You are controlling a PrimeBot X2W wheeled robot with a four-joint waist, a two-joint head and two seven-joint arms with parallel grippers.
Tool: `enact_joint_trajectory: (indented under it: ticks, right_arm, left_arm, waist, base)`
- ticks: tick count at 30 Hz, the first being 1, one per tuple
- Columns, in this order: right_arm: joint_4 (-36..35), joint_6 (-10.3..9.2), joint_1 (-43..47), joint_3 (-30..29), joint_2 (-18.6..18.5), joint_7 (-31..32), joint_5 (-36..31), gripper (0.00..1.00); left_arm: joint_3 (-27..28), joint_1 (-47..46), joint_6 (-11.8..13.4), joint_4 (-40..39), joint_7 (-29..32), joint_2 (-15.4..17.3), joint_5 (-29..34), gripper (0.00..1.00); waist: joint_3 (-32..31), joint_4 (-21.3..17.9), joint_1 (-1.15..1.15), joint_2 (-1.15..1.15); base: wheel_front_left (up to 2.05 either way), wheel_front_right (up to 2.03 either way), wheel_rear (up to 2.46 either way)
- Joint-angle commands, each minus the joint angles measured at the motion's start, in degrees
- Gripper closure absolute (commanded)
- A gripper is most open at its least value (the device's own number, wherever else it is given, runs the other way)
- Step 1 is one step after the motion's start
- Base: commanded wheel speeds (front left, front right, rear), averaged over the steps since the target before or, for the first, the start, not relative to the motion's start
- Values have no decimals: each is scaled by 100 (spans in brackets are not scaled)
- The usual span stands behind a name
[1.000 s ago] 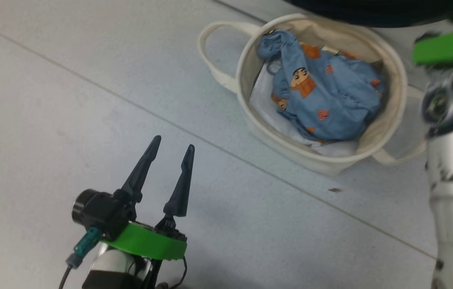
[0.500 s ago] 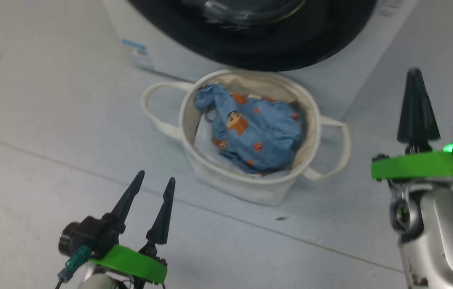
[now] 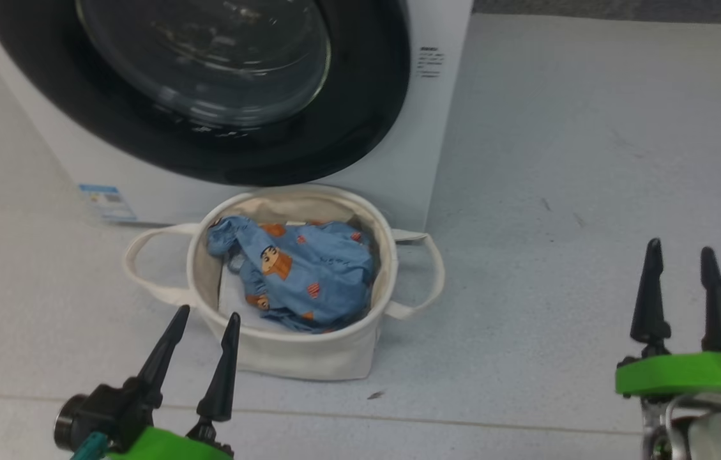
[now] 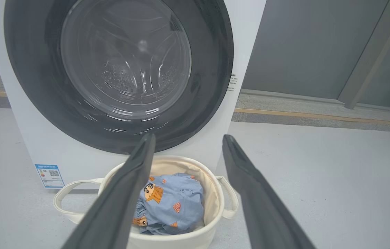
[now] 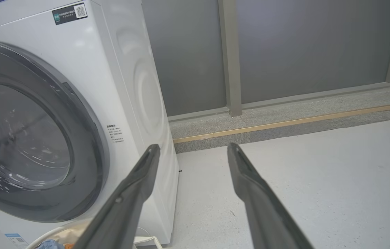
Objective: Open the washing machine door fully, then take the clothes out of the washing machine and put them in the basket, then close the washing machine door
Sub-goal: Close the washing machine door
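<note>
Right gripper (image 3: 681, 246) fingers, pressed together moments ago, now stand apart, empty, over grey floor (image 3: 590, 160); our head camera has also swung up. Left gripper (image 3: 207, 312) spread too, grasping nothing, tips just before cream canvas basket (image 3: 309, 358). We see blue cartoon-print garment (image 3: 309, 275) bunched inside basket, on white sheet (image 3: 230, 301). Basket sits just before white washing machine (image 3: 440, 128), under its black-rimmed glass door (image 3: 360, 96), shut flush.

Head view: high, steeply downward; the basket (image 3: 309, 358) central, the washing machine (image 3: 437, 128) at 12 o'clock. Left wrist view: low, squarely facing the washing machine door (image 4: 43, 114). Right wrist view: low, the same door at 9 o'clock.
</note>
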Motion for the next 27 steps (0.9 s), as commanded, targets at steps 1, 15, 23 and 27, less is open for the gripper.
enact_joint_trajectory:
  ticks: [1, 15, 23, 27]
  right_arm:
    - [-244, -1, -38, 162, 1, -23, 49, 0]
    - [-352, -1, 518, 414, 2, -23, 76, 0]
    - [-498, -1, 558, 461, 2, -23, 76, 0]
    - [-478, -1, 607, 508, 2, -23, 37, 0]
  left_arm:
    - [250, -73, -32, -218, -69, 31, 10, 0]
    - [402, 226, -32, -218, -69, 7, 114, 0]
    - [569, 269, -32, -228, -69, -99, 275, 0]
    - [579, 319, -32, -174, -69, -145, 321, 0]
  waist:
    - [-189, -226, 0, 0]
    - [-341, -388, 0, 0]
    - [-367, -351, 0, 0]
    - [-481, -307, 0, 0]
  base:
    - [0, 0, 0]
    - [0, 0, 0]
    - [0, 0, 0]
    - [0, 0, 0]
